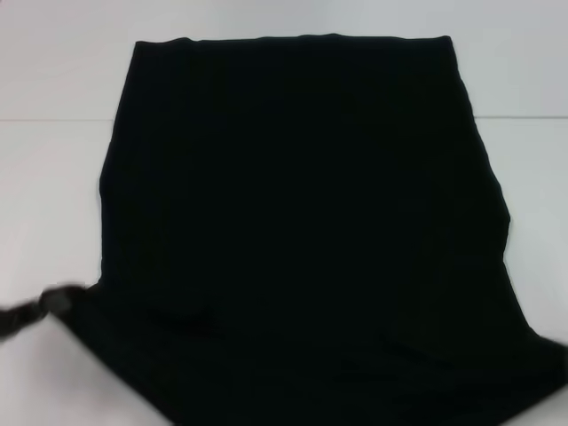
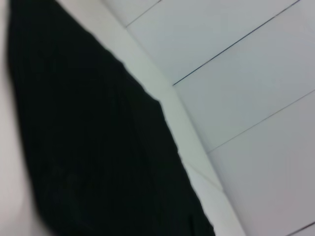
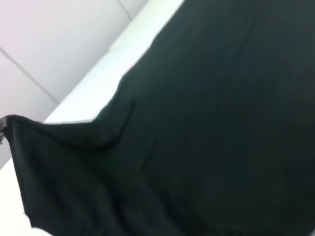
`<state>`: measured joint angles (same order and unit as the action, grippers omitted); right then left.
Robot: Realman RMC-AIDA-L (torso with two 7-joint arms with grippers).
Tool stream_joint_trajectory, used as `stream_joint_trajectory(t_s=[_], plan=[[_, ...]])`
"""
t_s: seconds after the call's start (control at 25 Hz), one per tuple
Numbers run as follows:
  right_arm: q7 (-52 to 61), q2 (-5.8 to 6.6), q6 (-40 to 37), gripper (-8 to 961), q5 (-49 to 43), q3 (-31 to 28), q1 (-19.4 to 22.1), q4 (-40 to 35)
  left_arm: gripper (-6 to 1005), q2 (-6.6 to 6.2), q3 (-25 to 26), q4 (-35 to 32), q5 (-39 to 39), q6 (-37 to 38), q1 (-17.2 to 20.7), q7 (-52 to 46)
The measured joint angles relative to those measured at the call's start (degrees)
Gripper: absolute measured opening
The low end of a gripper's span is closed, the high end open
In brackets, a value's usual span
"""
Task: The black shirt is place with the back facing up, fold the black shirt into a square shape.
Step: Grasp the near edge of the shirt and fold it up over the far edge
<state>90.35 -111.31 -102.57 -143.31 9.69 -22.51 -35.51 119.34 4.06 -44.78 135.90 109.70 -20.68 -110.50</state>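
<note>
The black shirt lies spread over the white table, plain side up, with its straight far edge at the back. Its near end spreads wider towards both front corners. My left gripper is at the front left, shut on the shirt's near left corner, which is drawn out to a point. That corner and a bit of the left gripper also show in the right wrist view. The shirt fills much of the left wrist view and the right wrist view. My right gripper is out of view; the shirt's near right corner runs off the picture.
Bare white table shows to the left and right of the shirt. A thin line runs across the surface at the back. White panels with dark seams lie beyond the table edge.
</note>
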Motion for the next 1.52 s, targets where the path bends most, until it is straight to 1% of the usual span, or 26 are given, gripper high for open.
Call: stream_joint_trajectory(t_s=[0.12,0.2,0.24,0.28,0.32,0.36,0.48,0.56,0.64,0.76,0.88,0.96,1.04,1.16,1.28,1.36,1.48,1.52], plan=[[0.3,0.03,1.8,55,1.7,-1.6,-3.0,0.0,23,-1.6,-0.1,5.5,-0.7,-5.3,-4.6,0.1],[0.7,0.06,3.6,55,3.7,-2.1,-5.1,0.0,24,-3.22,-0.1,9.8,-1.2,-10.2,-8.0,0.3],[1.0,0.13,5.2,55,4.9,-2.1,-6.3,0.0,24,-4.04,-0.1,11.9,-1.5,-13.1,-9.9,0.5],[2.1,0.23,8.9,55,7.1,-2.0,-8.3,0.2,24,-4.7,-0.2,13.3,-1.8,-15.9,-11.5,0.7],[2.1,0.23,8.9,55,7.1,-2.0,-8.3,0.2,24,-5.2,-0.3,14.6,-1.9,-18.9,-13.2,1.0],[2.7,0.37,11.5,55,7.9,-1.9,-9.4,0.7,24,-5.68,-0.4,15.6,-2.1,-21.7,-14.9,1.4],[4.0,1.18,20.1,55,9.1,-1.6,-13.1,3.5,24,-6.32,-0.5,17.2,-2.7,-29.6,-19.3,2.8],[4.3,1.58,25.9,55,9.2,-1.3,-15.5,5.8,24,-6.42,-0.5,18.2,-3.8,-34.7,-21.4,4.4],[4.3,1.63,31.6,55,9.4,-0.8,-18.0,7.9,24,-6.38,-0.6,19.4,-5.2,-40.0,-23.1,6.9],[4.0,1.02,39.9,55,9.7,0.1,-21.3,9.8,24,-6.24,-0.6,22.1,-6.9,-47.9,-25.6,11.9],[3.6,0.47,47.1,55,9.8,1.6,-24.3,11.6,24,-6.26,-0.7,23.9,-7.7,-53.8,-27.8,15.6],[3.6,0.09,51.8,55,9.8,3.0,-26.4,12.6,24,-5.98,-0.7,24.3,-8.6,-56.8,-29.1,17.4],[3.6,-0.21,55.7,55,9.9,4.4,-28.1,13.4,24,-5.71,-0.7,24.8,-10.0,-59.0,-29.9,19.5],[3.6,-0.76,61.0,55,10.0,6.4,-30.6,14.1,24,-5.67,-0.8,26.2,-12.9,-61.6,-30.8,23.0],[3.6,-1.38,64.0,55,10.0,7.3,-31.9,14.4,24,-5.69,-0.7,27.3,-14.4,-63.2,-31.3,25.5],[3.5,-1.55,65.7,55,10.3,7.5,-32.4,15.2,24,-5.58,-0.5,28.1,-14.9,-64.6,-31.7,27.7],[3.4,-1.83,67.9,56,11.1,8.0,-32.8,16.8,24,-4.8,-0.2,28.9,-17.2,-66.1,-31.8,32.4],[3.4,-2.09,68.9,56,11.3,8.4,-32.9,17.3,24,-4.25,-0.2,29.3,-18.8,-66.7,-31.8,34.9]])
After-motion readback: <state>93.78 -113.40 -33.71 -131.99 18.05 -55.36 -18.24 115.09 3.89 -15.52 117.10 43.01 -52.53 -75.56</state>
